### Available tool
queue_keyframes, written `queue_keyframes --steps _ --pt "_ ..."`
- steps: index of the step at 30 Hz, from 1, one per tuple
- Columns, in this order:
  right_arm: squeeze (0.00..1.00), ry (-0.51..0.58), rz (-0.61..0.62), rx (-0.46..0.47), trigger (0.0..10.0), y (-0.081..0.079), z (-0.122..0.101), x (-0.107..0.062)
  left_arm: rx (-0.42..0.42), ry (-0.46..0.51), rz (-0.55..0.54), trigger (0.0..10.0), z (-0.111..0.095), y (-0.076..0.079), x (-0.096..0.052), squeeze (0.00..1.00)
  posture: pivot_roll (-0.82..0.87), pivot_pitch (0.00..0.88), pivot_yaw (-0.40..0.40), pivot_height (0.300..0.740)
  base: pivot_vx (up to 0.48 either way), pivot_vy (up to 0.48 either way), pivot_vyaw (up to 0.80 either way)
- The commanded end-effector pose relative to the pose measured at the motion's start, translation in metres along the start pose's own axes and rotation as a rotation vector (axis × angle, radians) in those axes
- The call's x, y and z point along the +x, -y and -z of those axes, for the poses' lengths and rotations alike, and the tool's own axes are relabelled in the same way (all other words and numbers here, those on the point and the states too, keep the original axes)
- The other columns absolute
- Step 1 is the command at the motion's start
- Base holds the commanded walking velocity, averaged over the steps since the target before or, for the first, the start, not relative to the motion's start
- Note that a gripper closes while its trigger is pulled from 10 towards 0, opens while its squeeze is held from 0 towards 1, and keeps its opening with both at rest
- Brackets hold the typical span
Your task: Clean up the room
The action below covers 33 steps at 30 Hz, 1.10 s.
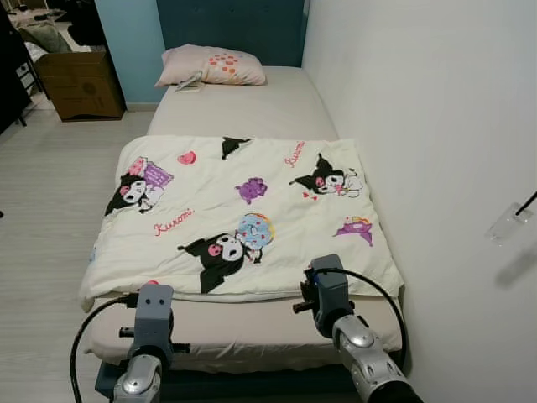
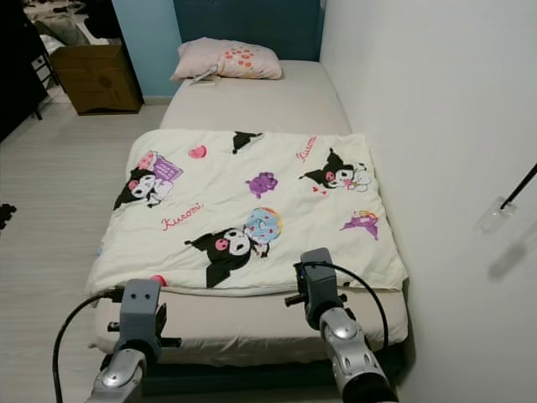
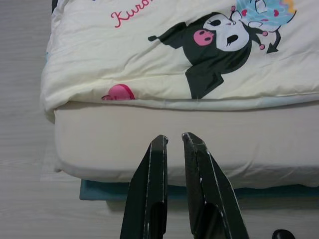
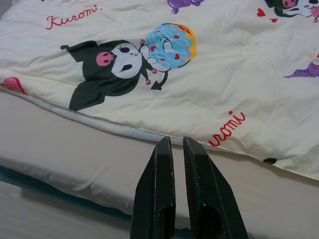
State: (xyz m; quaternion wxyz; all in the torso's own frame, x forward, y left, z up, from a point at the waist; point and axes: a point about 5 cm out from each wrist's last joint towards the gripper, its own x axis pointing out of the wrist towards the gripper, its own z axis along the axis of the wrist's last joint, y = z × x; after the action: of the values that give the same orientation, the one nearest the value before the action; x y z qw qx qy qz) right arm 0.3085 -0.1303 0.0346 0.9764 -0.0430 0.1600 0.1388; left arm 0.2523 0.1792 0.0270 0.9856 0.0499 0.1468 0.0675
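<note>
A cream cartoon-print duvet (image 1: 243, 214) lies flat over the lower half of the bed (image 1: 252, 332), its near edge just short of the mattress foot. A pink pillow (image 1: 214, 67) rests at the headboard end. My left arm (image 1: 151, 323) is raised at the foot's left side, and my left gripper (image 3: 174, 142) is slightly open, empty, pointing at the bare mattress below the duvet edge (image 3: 189, 103). At the foot's right side is my right arm (image 1: 329, 294). My right gripper (image 4: 173, 143) is slightly open and empty, hovering just short of the duvet edge (image 4: 119, 130).
A white wall (image 1: 436, 168) runs along the bed's right side. A cardboard box (image 1: 80, 84) stands on the floor at the far left near dark furniture. Open wooden floor (image 1: 50, 201) lies left of the bed. A small item (image 1: 189, 84) lies beside the pillow.
</note>
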Motion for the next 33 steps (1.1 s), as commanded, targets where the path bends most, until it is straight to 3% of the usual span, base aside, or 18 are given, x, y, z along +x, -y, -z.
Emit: queue_keyframes --steps 1,33 --pt "0.00 -0.010 0.004 0.027 10.0 0.000 0.005 -0.001 0.019 -0.030 -0.015 10.0 0.007 -0.005 -0.002 0.00 -0.02 0.101 0.004 0.665 0.000 0.000 0.00" --pt "0.00 -0.010 -0.013 0.011 10.0 0.002 -0.001 0.003 -0.005 -0.037 -0.109 10.0 0.009 -0.016 -0.002 0.00 -0.02 0.112 -0.009 0.525 0.000 0.000 0.00"
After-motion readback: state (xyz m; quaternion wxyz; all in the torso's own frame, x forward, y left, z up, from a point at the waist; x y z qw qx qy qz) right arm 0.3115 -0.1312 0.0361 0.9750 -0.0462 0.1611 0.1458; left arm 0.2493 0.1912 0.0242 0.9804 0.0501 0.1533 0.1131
